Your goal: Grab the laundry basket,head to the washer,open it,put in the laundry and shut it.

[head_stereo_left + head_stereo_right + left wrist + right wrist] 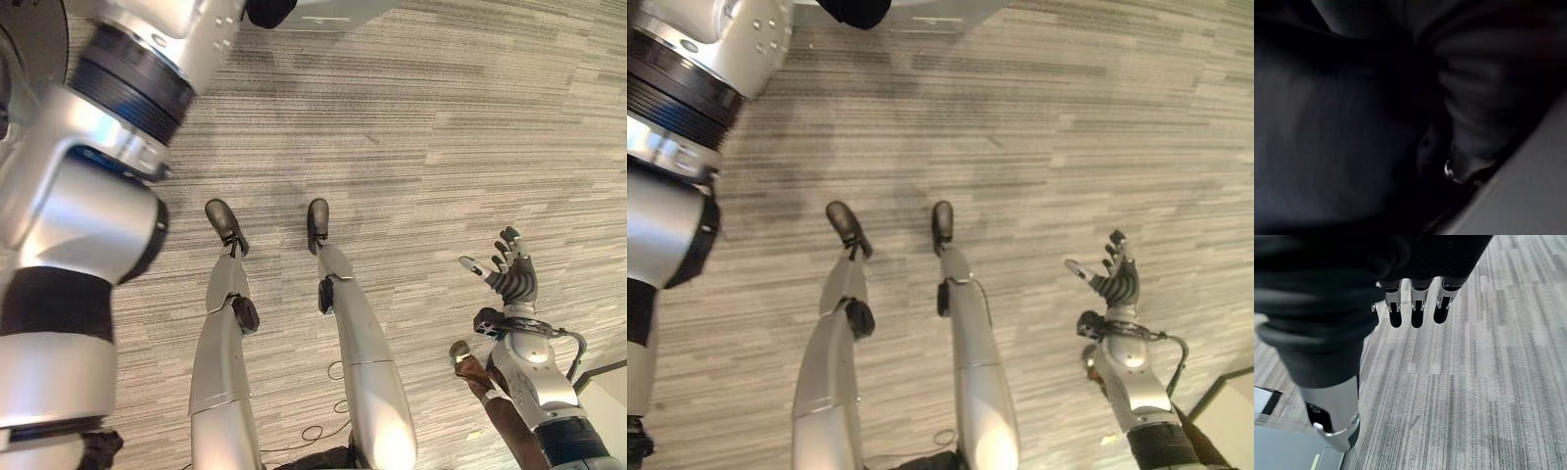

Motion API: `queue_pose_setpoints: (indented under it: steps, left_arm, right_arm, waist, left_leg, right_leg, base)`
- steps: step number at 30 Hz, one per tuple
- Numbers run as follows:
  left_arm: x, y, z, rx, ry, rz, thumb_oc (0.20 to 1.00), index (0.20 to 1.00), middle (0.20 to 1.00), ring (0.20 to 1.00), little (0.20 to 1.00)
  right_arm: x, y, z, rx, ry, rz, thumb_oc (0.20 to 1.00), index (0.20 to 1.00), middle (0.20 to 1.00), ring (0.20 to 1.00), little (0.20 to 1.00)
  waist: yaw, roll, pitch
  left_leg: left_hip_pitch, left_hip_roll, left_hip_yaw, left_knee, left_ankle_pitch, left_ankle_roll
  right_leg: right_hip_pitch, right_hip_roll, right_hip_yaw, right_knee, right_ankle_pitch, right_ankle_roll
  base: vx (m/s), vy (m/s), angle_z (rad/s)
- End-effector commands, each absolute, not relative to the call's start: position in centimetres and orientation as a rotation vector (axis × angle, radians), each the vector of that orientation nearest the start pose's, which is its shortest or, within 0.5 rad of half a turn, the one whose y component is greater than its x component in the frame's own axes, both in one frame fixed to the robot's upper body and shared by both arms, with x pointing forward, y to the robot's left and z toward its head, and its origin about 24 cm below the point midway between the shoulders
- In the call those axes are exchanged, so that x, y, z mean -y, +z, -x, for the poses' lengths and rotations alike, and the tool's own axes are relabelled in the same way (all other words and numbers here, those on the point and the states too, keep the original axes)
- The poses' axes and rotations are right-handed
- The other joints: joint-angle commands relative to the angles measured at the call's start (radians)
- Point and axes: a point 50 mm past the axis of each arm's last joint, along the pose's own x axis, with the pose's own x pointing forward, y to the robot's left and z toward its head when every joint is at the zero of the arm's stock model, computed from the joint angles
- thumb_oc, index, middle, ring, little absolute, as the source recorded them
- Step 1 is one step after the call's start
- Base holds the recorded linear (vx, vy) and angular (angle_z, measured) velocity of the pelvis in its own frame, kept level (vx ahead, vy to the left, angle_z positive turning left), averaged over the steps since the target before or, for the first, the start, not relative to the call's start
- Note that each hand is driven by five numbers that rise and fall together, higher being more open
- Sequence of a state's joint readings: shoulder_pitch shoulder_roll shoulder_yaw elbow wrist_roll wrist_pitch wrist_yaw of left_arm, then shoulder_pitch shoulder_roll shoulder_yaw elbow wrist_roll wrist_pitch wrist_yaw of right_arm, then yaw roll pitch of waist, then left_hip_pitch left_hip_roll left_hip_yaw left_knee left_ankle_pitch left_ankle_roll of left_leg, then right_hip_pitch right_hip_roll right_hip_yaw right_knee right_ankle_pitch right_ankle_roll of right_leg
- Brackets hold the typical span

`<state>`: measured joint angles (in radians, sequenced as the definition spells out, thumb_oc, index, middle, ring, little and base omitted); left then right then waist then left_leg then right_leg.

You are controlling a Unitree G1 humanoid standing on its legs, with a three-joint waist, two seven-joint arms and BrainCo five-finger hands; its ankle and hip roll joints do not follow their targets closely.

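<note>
Laundry basket: where it lies cannot be told. The floor (441,127) is grey carpet in fine streaked lines. The left hand (269,10) is cut off at the edge, its wrist view is murky dark, and its fingers are unreadable. The right hand (509,269) hangs above the carpet, fingers splayed, holding nothing.

No legible text, label, number or sign anywhere on the striped carpet floor (441,117).

Even, soft light falls on the striped carpet (441,117) around the right hand (511,274), with faint shadows, while the left wrist view is dark and blurred.
</note>
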<state>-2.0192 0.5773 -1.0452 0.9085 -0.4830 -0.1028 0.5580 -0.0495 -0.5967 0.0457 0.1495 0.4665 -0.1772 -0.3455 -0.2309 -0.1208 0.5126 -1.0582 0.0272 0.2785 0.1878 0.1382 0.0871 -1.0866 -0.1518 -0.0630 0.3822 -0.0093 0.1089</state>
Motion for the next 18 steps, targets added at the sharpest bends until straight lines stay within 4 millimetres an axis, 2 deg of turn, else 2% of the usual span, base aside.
queue_pose_setpoints:
  steps: [1, 2, 3, 7, 10, 12, 13, 14, 15, 16, 17, 18]
  left_arm:
    - [0.3, 54.4, -25.7, 1.537, 0.526, -1.378, 1.000, 1.000, 1.000, 1.000, 1.000]
    - [-0.4, 54.8, -26.1, 1.480, 0.616, -1.519, 1.000, 1.000, 1.000, 1.000, 1.000]
    - [-1.2, 54.8, -27.1, 1.371, 0.672, -1.645, 1.000, 1.000, 1.000, 1.000, 1.000]
    - [-1.7, 54.7, -27.3, 1.393, 0.800, -1.817, 1.000, 1.000, 1.000, 1.000, 1.000]
    - [-1.6, 54.2, -27.6, 1.397, 0.822, -1.842, 1.000, 1.000, 1.000, 1.000, 1.000]
    - [-1.3, 53.6, -28.0, 1.402, 0.790, -1.794, 1.000, 1.000, 1.000, 1.000, 1.000]
    - [-1.1, 52.9, -28.6, 1.381, 0.683, -1.617, 1.000, 1.000, 1.000, 1.000, 1.000]
    - [-1.2, 52.8, -28.7, 1.378, 0.681, -1.613, 1.000, 1.000, 1.000, 1.000, 1.000]
    - [-0.7, 52.2, -28.8, 1.364, 0.490, -1.293, 1.000, 1.000, 1.000, 1.000, 1.000]
    - [-0.8, 52.1, -28.9, 1.362, 0.486, -1.286, 1.000, 1.000, 1.000, 1.000, 1.000]
    - [-0.1, 50.8, -29.6, 1.290, 0.245, -0.998, 1.000, 1.000, 1.000, 1.000, 1.000]
    - [0.1, 50.4, -29.7, 1.274, 0.179, -0.914, 1.000, 1.000, 1.000, 1.000, 1.000]
  right_arm:
    - [30.6, 10.2, -25.1, 0.192, -0.373, 0.212, 1.000, 1.000, 1.000, 1.000, 1.000]
    - [30.6, 10.9, -25.4, 0.223, -0.374, 0.209, 1.000, 1.000, 1.000, 1.000, 1.000]
    - [29.9, 12.6, -26.1, 0.290, -0.372, 0.198, 1.000, 1.000, 1.000, 1.000, 1.000]
    - [28.8, 11.8, -25.4, 0.265, -0.332, 0.241, 1.000, 1.000, 1.000, 1.000, 1.000]
    - [28.3, 11.7, -25.3, 0.268, -0.302, 0.263, 1.000, 1.000, 1.000, 1.000, 1.000]
    - [28.0, 11.6, -25.2, 0.265, -0.281, 0.264, 1.000, 1.000, 1.000, 1.000, 1.000]
    - [27.7, 11.1, -25.2, 0.245, -0.268, 0.267, 1.000, 1.000, 1.000, 1.000, 1.000]
    - [27.8, 11.1, -25.1, 0.242, -0.270, 0.271, 1.000, 1.000, 1.000, 1.000, 1.000]
    - [27.8, 10.3, -24.8, 0.200, -0.272, 0.270, 1.000, 1.000, 1.000, 1.000, 1.000]
    - [28.0, 10.2, -24.7, 0.197, -0.274, 0.273, 1.000, 1.000, 1.000, 1.000, 1.000]
    - [28.0, 8.7, -24.4, 0.119, -0.263, 0.258, 1.000, 1.000, 1.000, 1.000, 1.000]
    - [27.9, 8.1, -24.2, 0.083, -0.247, 0.259, 1.000, 1.000, 1.000, 1.000, 1.000]
  waist:
    - [-0.045, 0.078, -0.025]
    - [-0.047, 0.078, -0.021]
    - [-0.039, 0.087, -0.012]
    - [-0.032, 0.093, 0.001]
    - [-0.033, 0.091, 0.001]
    - [-0.030, 0.089, 0.000]
    - [-0.024, 0.085, 0.001]
    - [-0.024, 0.089, -0.001]
    - [-0.016, 0.082, 0.000]
    - [-0.015, 0.087, -0.002]
    - [-0.004, 0.087, -0.001]
    - [-0.001, 0.089, -0.004]
  left_leg:
    - [0.082, 0.021, -0.058, 0.046, -0.226, -0.033]
    - [0.084, 0.024, -0.060, 0.045, -0.226, -0.033]
    - [0.086, 0.024, -0.061, 0.042, -0.220, -0.035]
    - [0.092, 0.023, -0.078, 0.041, -0.208, -0.039]
    - [0.095, 0.025, -0.078, 0.042, -0.210, -0.039]
    - [0.096, 0.027, -0.082, 0.049, -0.211, -0.037]
    - [0.102, 0.026, -0.088, 0.049, -0.209, -0.039]
    - [0.104, 0.026, -0.088, 0.048, -0.209, -0.039]
    - [0.109, 0.021, -0.093, 0.044, -0.201, -0.043]
    - [0.111, 0.021, -0.094, 0.042, -0.201, -0.043]
    - [0.114, 0.015, -0.102, 0.039, -0.191, -0.046]
    - [0.117, 0.014, -0.105, 0.036, -0.186, -0.049]
  right_leg:
    - [0.145, 0.021, -0.005, 0.045, -0.131, 0.030]
    - [0.147, 0.024, -0.002, 0.044, -0.131, 0.029]
    - [0.152, 0.027, -0.004, 0.039, -0.133, 0.027]
    - [0.154, 0.044, 0.010, 0.044, -0.136, 0.022]
    - [0.156, 0.048, 0.013, 0.046, -0.145, 0.012]
    - [0.160, 0.049, 0.009, 0.050, -0.149, 0.007]
    - [0.166, 0.049, 0.006, 0.052, -0.155, 0.003]
    - [0.167, 0.049, 0.006, 0.052, -0.155, 0.003]
    - [0.179, 0.047, -0.001, 0.046, -0.158, 0.001]
    - [0.180, 0.048, -0.002, 0.045, -0.157, 0.001]
    - [0.183, 0.052, -0.007, 0.043, -0.157, -0.002]
    - [0.187, 0.054, -0.011, 0.039, -0.157, -0.005]
  base:
    - [-0.01, -0.001, -0.05]
    - [-0.02, -0.031, -0.18]
    - [-0.02, -0.049, -0.20]
    - [-0.02, -0.026, -0.08]
    - [0.00, 0.000, 0.00]
    - [-0.02, -0.042, -0.02]
    - [-0.02, -0.039, -0.01]
    - [-0.03, -0.060, -0.01]
    - [-0.02, -0.034, 0.00]
    - [-0.04, -0.076, 0.02]
    - [-0.03, -0.057, 0.03]
    - [-0.03, -0.058, 0.04]
